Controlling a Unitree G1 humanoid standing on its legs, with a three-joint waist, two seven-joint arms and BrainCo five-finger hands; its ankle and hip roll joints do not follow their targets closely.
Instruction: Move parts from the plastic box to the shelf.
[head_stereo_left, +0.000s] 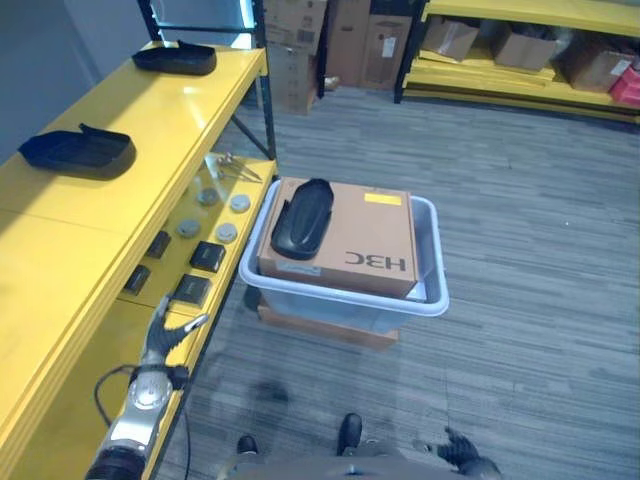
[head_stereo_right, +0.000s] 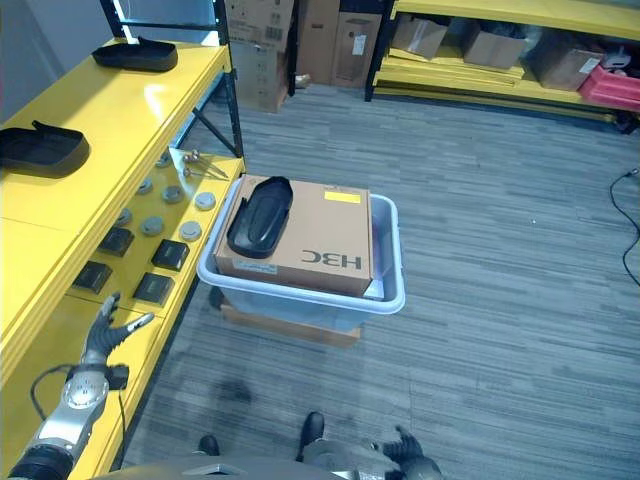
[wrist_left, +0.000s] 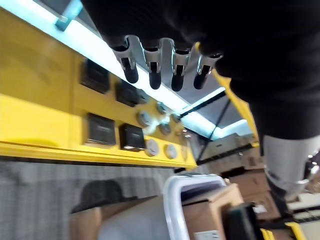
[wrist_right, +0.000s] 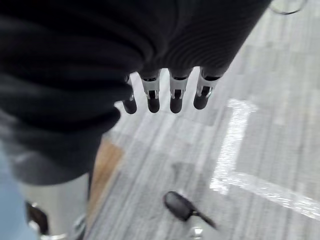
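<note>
Black part (head_stereo_left: 302, 216) lies lengthwise on cardboard box (head_stereo_left: 360, 240) in plastic box (head_stereo_left: 430, 290); left hand (head_stereo_left: 165, 335), right hand (wrist_right: 165, 92) empty, fingers spread.

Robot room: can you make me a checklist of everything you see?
Surface: yellow shelf, grey striped floor.
Job's things: black part on a cardboard box in the plastic box; two black parts on the shelf's upper level.
Clutter: round discs and small black blocks on the lower level.
Hands: left hand open over the lower level; right hand open, low above the floor.
Cables: black cable on the floor at the far right, another at the left arm.
Surroundings: cardboard boxes, far yellow racks.
</note>
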